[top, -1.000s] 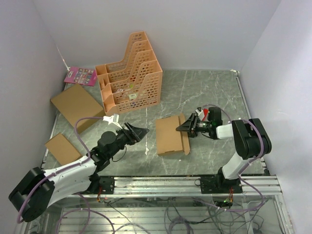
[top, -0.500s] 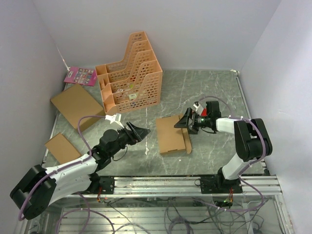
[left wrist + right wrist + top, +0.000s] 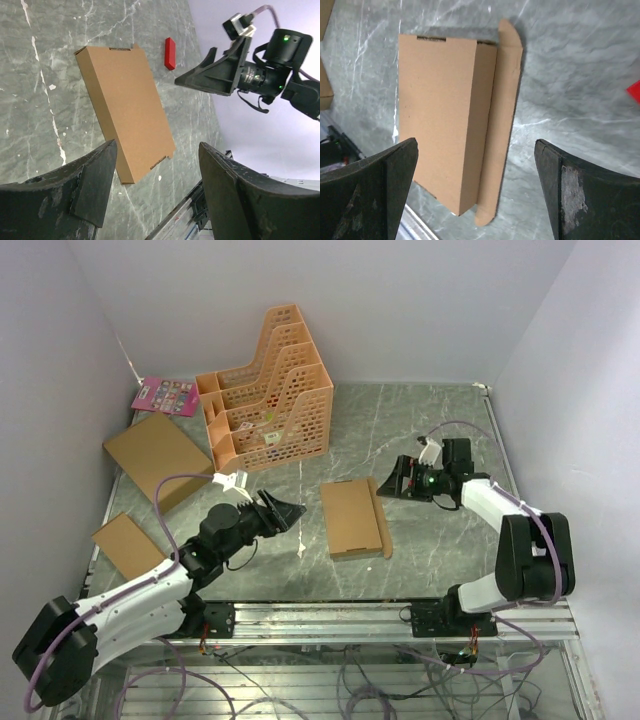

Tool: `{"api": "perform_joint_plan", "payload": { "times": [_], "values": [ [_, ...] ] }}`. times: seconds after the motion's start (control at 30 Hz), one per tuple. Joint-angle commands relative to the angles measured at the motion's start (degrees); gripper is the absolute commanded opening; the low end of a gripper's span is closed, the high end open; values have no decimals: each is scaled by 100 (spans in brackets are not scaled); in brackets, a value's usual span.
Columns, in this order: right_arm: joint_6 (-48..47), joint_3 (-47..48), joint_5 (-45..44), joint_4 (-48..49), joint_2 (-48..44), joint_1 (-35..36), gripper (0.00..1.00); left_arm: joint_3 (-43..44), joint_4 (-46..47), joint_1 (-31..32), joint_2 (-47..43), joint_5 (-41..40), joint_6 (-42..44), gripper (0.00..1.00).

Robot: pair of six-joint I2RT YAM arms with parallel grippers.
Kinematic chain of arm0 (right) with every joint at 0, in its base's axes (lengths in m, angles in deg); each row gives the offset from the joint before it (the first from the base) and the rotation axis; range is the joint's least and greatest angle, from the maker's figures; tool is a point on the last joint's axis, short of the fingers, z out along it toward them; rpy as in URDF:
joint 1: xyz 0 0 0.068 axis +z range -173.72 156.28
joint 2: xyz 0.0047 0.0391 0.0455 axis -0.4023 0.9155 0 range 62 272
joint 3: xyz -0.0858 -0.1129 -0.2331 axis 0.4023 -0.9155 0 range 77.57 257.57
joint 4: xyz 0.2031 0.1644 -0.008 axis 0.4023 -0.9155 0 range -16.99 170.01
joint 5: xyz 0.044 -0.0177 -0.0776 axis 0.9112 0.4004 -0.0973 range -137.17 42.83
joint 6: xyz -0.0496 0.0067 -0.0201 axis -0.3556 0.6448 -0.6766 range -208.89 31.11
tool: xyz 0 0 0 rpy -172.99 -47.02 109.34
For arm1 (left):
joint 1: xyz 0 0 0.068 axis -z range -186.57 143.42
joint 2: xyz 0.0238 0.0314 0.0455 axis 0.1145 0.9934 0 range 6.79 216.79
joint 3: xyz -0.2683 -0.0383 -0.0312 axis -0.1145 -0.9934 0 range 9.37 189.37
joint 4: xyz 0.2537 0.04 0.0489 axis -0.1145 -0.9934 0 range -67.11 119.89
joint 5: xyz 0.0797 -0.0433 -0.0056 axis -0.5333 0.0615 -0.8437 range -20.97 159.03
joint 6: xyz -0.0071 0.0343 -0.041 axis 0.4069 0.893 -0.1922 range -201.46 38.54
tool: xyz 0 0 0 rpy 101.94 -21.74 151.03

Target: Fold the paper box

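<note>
The paper box lies closed and flat on the grey marble table, between the two arms. In the right wrist view the paper box shows a long flap lying out along its right side on the table. My right gripper hovers just right of the box, open and holding nothing; its jaws stand wide apart in the right wrist view. My left gripper is open too, left of the box and apart from it. The left wrist view shows the paper box beyond its jaws.
An orange file rack stands at the back. A larger flat cardboard box, a smaller one and a pink card lie at the left. A small red block lies to the right of the box. A metal rail runs along the near edge.
My right gripper has opened, let go of the box's right flap and drawn back to the right. The flap now lies flat. The left arm has barely moved.
</note>
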Motion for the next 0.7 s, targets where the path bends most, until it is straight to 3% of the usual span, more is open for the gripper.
{"api": "perform_joint_plan", "payload": {
  "times": [0.0, 0.07, 0.13, 0.2, 0.3, 0.37, 0.5, 0.67],
  "values": [
    [-1490, 281, 114, -174, -565, -122, 100, 119, 89, 6, -29, 46, 315, 77],
    [-2304, 350, 561, -453, -685, -122, 97, 20, 388, -3, 84, 68, 347, 82],
    [-2956, 413, 772, -792, -726, -101, 85, -73, 656, -7, 231, 76, 286, 91],
    [-3697, 510, 617, -1066, -701, -42, 64, -151, 940, -24, 498, 141, 264, 94],
    [-4195, 717, -291, -1267, -650, 88, 34, -101, 1066, -39, 947, 326, 190, 92],
    [-4415, 784, -495, -1467, -564, 149, 20, 27, 953, -43, 1280, 489, 163, 91],
    [-4742, 769, -291, -1910, -175, 571, 1, 373, 591, -31, 1844, 808, 351, 85],
    [-4911, 808, -235, -2087, 343, 934, 0, 558, 587, -1, 2233, 873, 457, 81]
  ]
}}
